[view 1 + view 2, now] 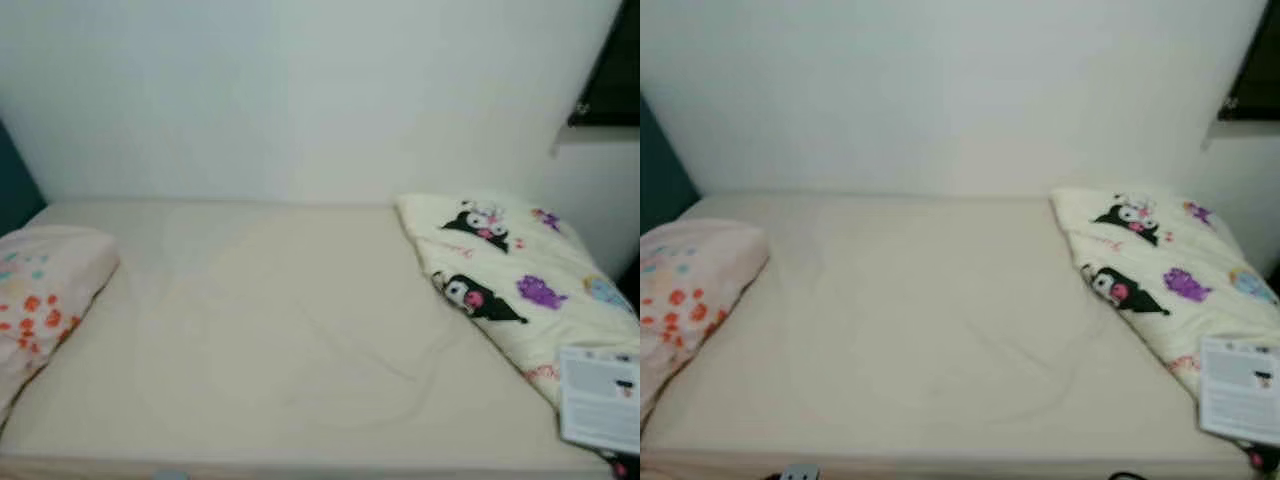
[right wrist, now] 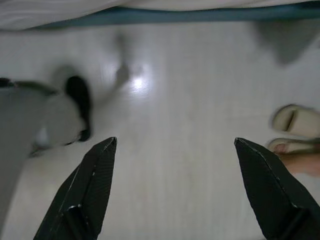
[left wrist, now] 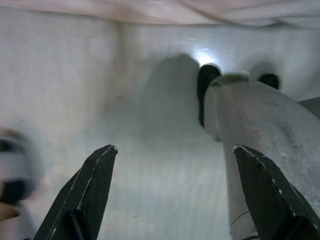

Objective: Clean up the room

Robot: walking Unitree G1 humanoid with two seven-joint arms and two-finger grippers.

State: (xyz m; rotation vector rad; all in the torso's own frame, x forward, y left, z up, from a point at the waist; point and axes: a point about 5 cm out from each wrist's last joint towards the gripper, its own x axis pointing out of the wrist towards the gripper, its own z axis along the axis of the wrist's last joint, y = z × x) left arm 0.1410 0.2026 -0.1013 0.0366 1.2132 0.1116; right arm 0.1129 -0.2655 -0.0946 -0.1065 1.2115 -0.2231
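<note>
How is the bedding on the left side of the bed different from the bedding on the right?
The pillow on the left is pinkish with small orange and teal prints; the folded blanket on the right is cream with black and purple cartoon characters. The pillow lies at the bed's left edge, partly cut off by the frame; the blanket stretches along the right side from the wall toward the front, with a white paper lying on its near end. Both rest on the same bare cream mattress.
</note>
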